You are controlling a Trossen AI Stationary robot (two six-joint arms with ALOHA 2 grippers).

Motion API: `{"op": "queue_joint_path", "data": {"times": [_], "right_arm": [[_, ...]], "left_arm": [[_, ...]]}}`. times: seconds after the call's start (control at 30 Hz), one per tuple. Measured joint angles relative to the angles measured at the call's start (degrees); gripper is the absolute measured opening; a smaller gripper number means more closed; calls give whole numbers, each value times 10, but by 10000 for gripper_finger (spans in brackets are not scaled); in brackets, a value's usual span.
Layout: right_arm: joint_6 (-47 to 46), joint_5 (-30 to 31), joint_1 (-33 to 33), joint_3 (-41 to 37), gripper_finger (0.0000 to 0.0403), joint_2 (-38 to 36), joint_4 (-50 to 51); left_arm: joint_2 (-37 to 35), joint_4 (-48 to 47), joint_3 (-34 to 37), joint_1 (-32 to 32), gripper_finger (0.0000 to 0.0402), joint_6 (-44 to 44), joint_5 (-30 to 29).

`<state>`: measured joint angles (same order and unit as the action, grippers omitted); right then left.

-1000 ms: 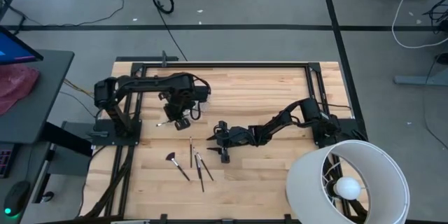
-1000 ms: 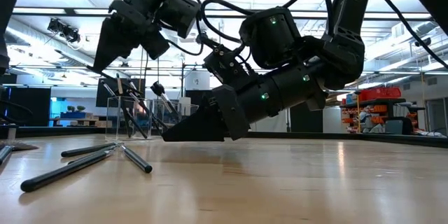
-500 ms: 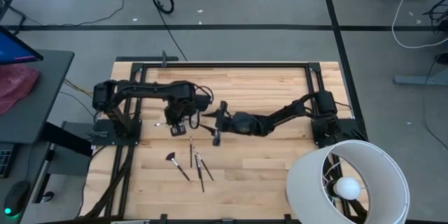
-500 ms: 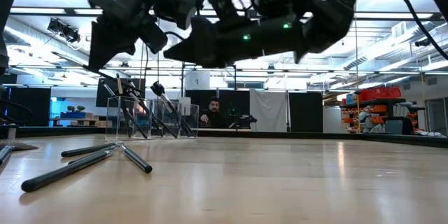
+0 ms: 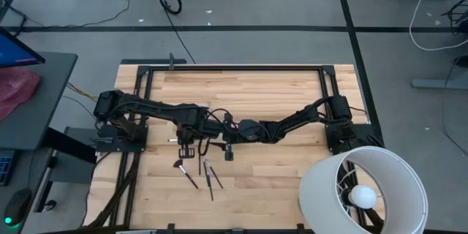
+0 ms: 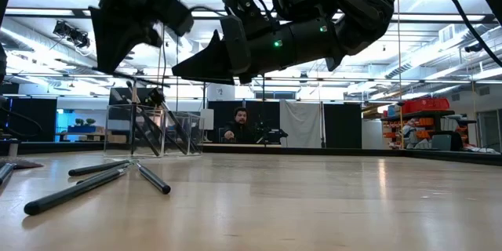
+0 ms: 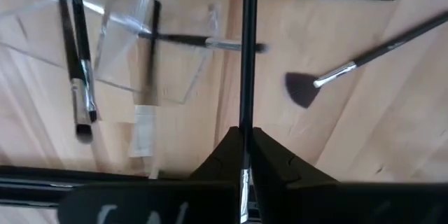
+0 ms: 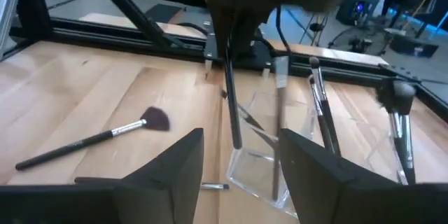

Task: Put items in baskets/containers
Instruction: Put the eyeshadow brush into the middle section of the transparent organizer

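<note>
The left gripper (image 7: 243,155) is clenched on a brush (image 7: 246,49), holding it by one end so the handle hangs out over the clear container (image 7: 140,42), which stands left of the table's (image 5: 292,91) middle with a few brushes already leaning inside. The right gripper (image 8: 238,155) hovers close by with its fingers spread and nothing between them, looking straight at the same container. More brushes, the fan brush (image 5: 178,164) among them, lie loose on the wood just beside it.

The risk I see is crowding: both arms meet over one light, hard-to-see box. If the held brush comes down on the rim or on a leaning brush, it could tip the container or bounce out. The right gripper, so near, could clip the left one.
</note>
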<state>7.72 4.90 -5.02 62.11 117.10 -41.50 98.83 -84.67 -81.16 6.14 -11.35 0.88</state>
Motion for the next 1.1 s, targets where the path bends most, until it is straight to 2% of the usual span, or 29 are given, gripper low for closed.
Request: {"op": "queue_joint_path", "data": {"times": [0.13,0.3,0.8,1.1], "right_arm": [[17,-26,0,1,189,0,-30],[38,-27,0,1,189,0,-55],[69,-29,2,1,187,0,-64],[56,-32,13,1,136,0,-42]], "left_arm": [[0,-27,-44,2,17,-11,-12],[0,-48,-81,-3,16,-15,-26],[6,-5,-83,-1,16,7,-7],[5,0,-83,13,16,29,-9]]}}
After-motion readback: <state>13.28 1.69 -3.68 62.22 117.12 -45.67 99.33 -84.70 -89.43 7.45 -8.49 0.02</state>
